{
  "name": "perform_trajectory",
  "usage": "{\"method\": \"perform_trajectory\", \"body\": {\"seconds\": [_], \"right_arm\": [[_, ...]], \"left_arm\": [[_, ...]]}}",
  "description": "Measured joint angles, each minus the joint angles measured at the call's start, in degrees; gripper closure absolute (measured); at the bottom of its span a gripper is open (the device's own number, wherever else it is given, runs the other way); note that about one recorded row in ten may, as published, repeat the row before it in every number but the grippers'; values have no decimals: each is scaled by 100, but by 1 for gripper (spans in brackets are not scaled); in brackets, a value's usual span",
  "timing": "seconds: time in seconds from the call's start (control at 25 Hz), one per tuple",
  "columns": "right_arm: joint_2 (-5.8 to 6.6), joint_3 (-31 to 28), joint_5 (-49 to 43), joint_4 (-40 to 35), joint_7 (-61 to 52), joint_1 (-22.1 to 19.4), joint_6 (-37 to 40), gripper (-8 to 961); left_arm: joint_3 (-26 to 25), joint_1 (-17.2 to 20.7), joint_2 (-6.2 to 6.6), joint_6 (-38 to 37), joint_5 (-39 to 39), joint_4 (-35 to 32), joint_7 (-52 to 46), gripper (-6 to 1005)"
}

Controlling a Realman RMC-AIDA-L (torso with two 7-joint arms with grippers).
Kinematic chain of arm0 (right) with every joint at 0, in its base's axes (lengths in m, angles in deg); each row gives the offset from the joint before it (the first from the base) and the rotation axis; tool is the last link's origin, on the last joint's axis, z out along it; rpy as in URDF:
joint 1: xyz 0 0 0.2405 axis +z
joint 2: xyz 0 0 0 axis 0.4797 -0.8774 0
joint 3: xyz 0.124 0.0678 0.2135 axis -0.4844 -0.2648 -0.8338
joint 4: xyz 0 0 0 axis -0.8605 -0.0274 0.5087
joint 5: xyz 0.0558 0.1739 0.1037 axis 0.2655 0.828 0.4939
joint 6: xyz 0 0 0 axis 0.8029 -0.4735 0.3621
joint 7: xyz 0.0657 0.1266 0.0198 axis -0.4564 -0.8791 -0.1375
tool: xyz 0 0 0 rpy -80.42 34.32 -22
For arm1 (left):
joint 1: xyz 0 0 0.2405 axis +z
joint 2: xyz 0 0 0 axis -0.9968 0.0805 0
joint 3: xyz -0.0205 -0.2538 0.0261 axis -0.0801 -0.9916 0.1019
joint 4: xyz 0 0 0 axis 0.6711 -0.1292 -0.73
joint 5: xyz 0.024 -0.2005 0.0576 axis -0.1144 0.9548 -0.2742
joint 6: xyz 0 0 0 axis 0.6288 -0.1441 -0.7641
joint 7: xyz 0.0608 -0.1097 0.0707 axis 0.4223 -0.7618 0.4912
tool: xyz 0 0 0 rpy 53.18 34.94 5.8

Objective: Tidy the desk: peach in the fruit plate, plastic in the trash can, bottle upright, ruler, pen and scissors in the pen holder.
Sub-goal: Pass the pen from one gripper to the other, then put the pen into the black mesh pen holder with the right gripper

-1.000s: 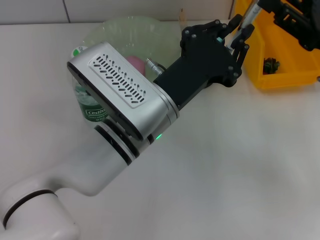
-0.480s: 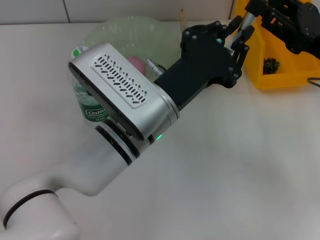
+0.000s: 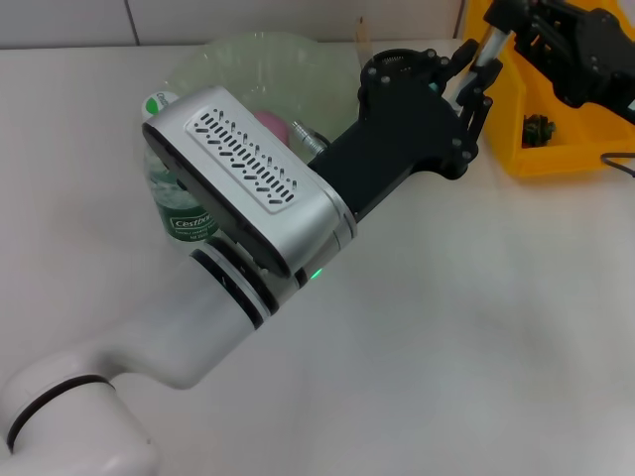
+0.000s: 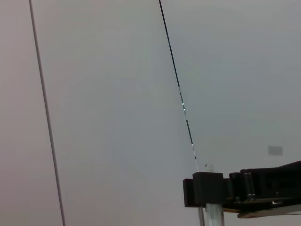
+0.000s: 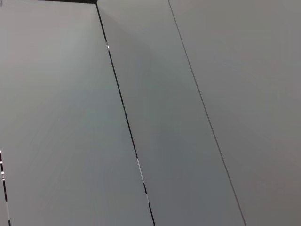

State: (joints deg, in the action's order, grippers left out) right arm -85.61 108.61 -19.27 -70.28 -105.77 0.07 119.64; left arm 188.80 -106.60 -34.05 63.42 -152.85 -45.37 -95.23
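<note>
Likely the ruler (image 3: pixel 480 61), clear and slender, pinched in the left claw (image 3: pixel 474 79) above the tabletop (image 3: pixel 476 327), just beside the yellow bin (image 3: pixel 556 149). Now met at its upper end by the right claw (image 3: pixel 511 20), farther off a second ago; impossible to tell its grip. Looks like a handover toward the holder. Counted: one ruler, one peach (image 3: pixel 270 124), one fruit plate (image 3: pixel 238 59), one bottle (image 3: pixel 184 213), one pen holder, two claws.

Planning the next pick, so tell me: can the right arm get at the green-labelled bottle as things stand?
Probably not. The left arm lies across the desk in front of the bottle, covering most of it, while the right tool is far off by the yellow bin.
</note>
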Motion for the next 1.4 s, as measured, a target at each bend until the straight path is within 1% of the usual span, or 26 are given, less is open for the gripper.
{"method": "perform_trajectory", "body": {"seconds": [0.16, 0.52, 0.68, 0.76, 0.84, 0.92, 0.96, 1.04, 1.12, 1.16, 1.2, 1.24, 1.28, 1.32, 1.36, 1.4], "right_arm": [[-1, 83, 17, -85, 0, -28, -25, 818], [-11, 44, 53, -168, 56, -129, 106, 817], [-18, 44, 241, -199, 56, -175, 126, 817], [-17, 42, 544, -199, 56, -219, 90, 818], [-13, 35, 631, -199, 56, -227, 82, 818], [-2, -66, 776, -204, 83, -236, 60, 819], [-2, -132, 789, -206, 111, -235, 44, 819], [-2, -186, 797, -208, 152, -233, 1, 820], [-3, -262, 803, -209, 252, -212, -161, 821], [-3, -270, 804, -211, 310, -181, -331, 822], [-3, -270, 804, -211, 310, -181, -331, 822], [-2, -264, 804, -212, 340, -160, -401, 822], [-2, -256, 804, -215, 377, -138, -461, 822], [-1, -248, 804, -218, 419, -117, -513, 822], [3, -230, 804, -222, 476, -57, -626, 822], [3, -230, 804, -222, 476, -57, -626, 822]], "left_arm": [[0, -6, -1, -25, -2, 0, 2, 683], [-27, 26, -22, -149, -38, -95, 7, 672], [-28, 53, -31, -176, -10, -106, 8, 668], [-28, 64, -23, -177, -7, -128, 8, 665], [-49, 218, 97, -233, 20, -473, 8, 663], [-62, 256, 173, -302, 76, -650, 6, 582], [-70, 292, 283, -438, 199, -872, 5, 542], [-81, 337, 451, -666, 398, -1184, 4, 461], [-128, 389, 696, -1087, 707, -1651, 3, 429], [-247, 438, 975, -1633, 1023, -2192, 2, 413], [-247, 438, 975, -1633, 1023, -2192, 2, 397], [-319, 468, 1106, -1920, 1139, -2451, 1, 381], [-381, 496, 1202, -2140, 1186, -2643, 1, 364], [-381, 496, 1202, -2140, 1186, -2643, 1, 348], [-642, 616, 1501, -2853, 1313, -3303, 0, 332], [-642, 616, 1501, -2853, 1313, -3303, 0, 316]]}}
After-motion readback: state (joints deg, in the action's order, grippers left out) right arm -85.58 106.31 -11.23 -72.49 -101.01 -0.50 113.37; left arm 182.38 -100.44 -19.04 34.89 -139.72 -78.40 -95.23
